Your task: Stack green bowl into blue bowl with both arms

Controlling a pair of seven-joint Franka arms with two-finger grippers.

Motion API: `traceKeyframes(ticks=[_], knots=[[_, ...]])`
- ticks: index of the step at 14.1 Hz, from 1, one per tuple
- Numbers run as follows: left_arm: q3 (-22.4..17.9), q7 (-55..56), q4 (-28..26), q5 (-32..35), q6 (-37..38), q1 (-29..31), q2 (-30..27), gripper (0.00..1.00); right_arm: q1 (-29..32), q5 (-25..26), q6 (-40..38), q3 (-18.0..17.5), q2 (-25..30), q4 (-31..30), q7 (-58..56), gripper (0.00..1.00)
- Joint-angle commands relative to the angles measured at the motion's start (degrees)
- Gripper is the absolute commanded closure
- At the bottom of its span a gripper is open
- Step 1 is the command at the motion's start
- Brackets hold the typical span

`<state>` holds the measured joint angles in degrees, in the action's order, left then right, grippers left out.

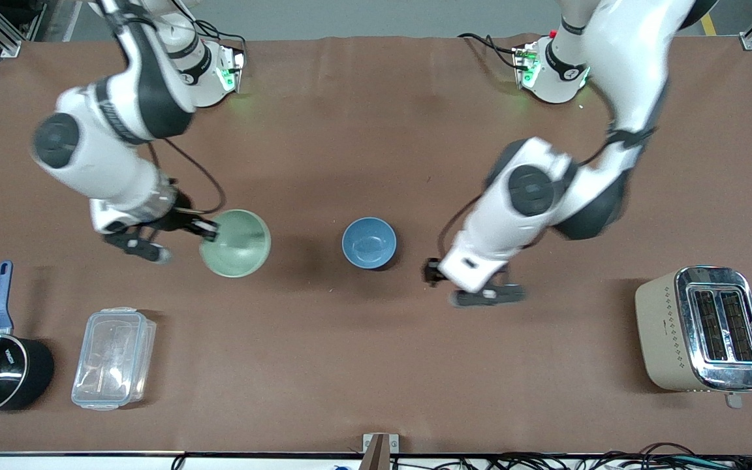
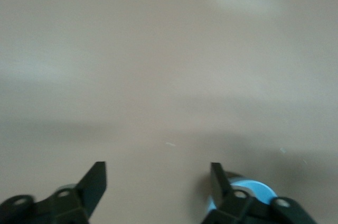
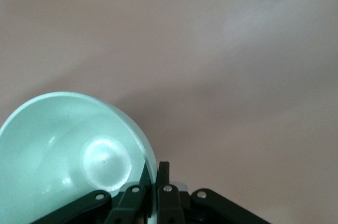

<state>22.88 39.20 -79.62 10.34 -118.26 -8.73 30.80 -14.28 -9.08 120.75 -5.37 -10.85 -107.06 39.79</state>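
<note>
Carrying step in hand: right pincer (image 1: 201,228) clenched on green bowl's (image 1: 235,243) rim, bowl tilted above worktop (image 1: 376,365), blue bowl (image 1: 369,243) resting between the pincers, left pincer (image 1: 438,273) spread, pulling away from it; next calls for lowering green into blue.

I see a brown-covered bench (image 1: 363,365), grey floor past its edges, and cables (image 1: 611,460) along the camera-side edge.
</note>
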Motion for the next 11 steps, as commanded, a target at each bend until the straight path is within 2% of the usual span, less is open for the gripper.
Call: traceKeyframes(ticks=[1, 5, 6, 7, 8, 11], knots=[[-0.38, -3.15, -2.82, 3.10, 4.43, 7.46, -8.63, 0.00, -4.24, 0.37, 2.10, -2.10, -7.41, 7.12, 11.75, 1.00], [0.06, -16.23, -2.73, 2.23, 14.27, 16.01, -16.72, 0.00, -13.12, 7.65, 7.39, -2.10, -12.43, 7.22, 27.84, 1.00], [-0.12, -20.18, -2.82, -0.90, 15.41, 18.55, -18.57, 0.00, -14.54, 9.32, 8.61, -2.10, -13.40, 7.22, 31.01, 1.00], [-0.99, -23.61, -2.91, -5.03, 17.51, 19.53, -20.33, 0.00, -15.94, 10.12, 10.45, -2.10, -14.54, 7.05, 33.57, 1.00], [-1.87, -26.17, -2.91, -6.28, 19.45, 20.15, -21.13, 0.00, -17.35, 10.31, 11.69, -2.10, -15.77, 7.04, 34.81, 1.00], [-4.76, -29.18, -3.78, -7.17, 25.17, 19.55, -25.25, 0.00, -19.30, 10.48, 13.02, -2.10, -16.92, 6.78, 37.37, 0.99]])
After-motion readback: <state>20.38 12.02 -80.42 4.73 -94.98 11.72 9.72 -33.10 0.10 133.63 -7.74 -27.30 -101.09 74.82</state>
